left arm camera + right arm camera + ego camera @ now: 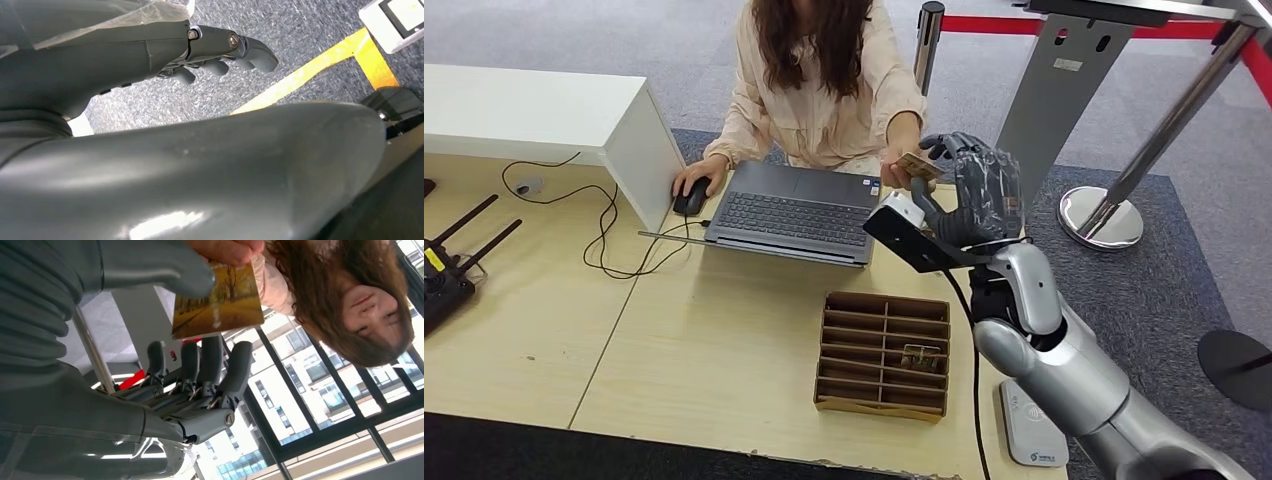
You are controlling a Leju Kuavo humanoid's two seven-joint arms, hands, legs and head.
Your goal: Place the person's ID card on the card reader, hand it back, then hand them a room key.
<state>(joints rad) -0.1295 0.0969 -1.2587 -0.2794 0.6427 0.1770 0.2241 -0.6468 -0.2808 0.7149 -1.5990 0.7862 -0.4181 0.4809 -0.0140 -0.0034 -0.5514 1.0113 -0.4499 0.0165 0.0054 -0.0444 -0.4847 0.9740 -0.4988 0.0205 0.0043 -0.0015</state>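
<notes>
Yellow tree-picture card (218, 302) at right hand (200, 385)

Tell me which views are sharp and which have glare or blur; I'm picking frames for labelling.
Head view: evenly lit and sharp, card at the right hand readable. Left wrist view: a dark, blurred body part with a bright glare patch hides most; left hand clear. Right wrist view: bright windows behind, thumb slightly soft.

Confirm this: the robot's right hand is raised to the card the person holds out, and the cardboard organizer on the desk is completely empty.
Not quite. The head view shows the cardboard organizer with a card in one of its slots, so it isn't empty. The rest holds: the right hand is raised to the card the person holds out.
</notes>
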